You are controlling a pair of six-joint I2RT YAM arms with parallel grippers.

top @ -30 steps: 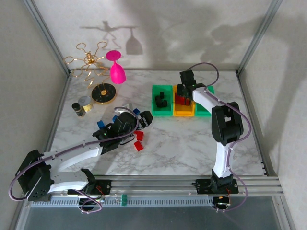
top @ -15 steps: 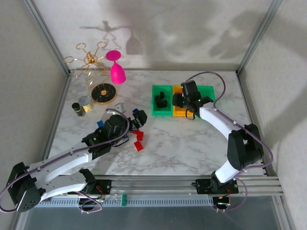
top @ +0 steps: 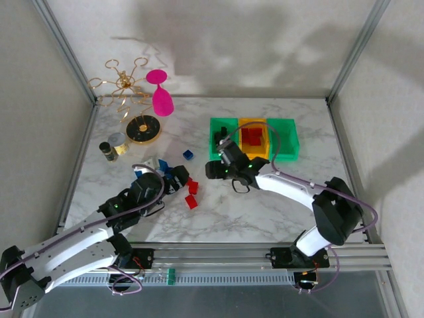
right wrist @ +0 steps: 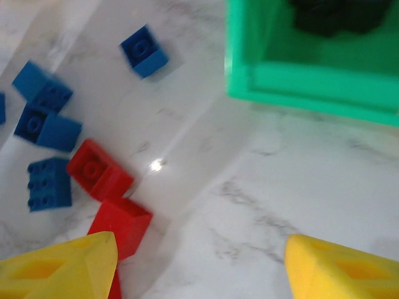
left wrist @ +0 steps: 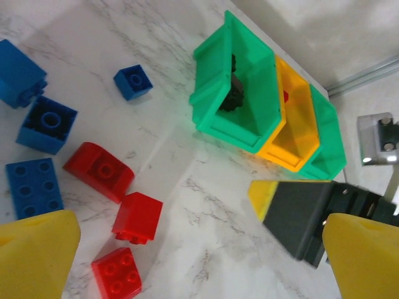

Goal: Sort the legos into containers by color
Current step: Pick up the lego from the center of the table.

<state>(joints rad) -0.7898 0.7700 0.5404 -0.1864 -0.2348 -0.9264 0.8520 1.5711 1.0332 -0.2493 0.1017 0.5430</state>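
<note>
Red legos (right wrist: pixel 100 171) lie loose under the right arm's spread jaws.

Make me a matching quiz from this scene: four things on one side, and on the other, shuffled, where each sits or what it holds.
Things:
1. left green bin
2. orange bin
3. lone blue brick
4. pink glass

Places or contents:
A. holds red bricks
B. beside the gold rack
C. holds black bricks
D. loose on the table

Pairs: 1-C, 2-A, 3-D, 4-B
</note>
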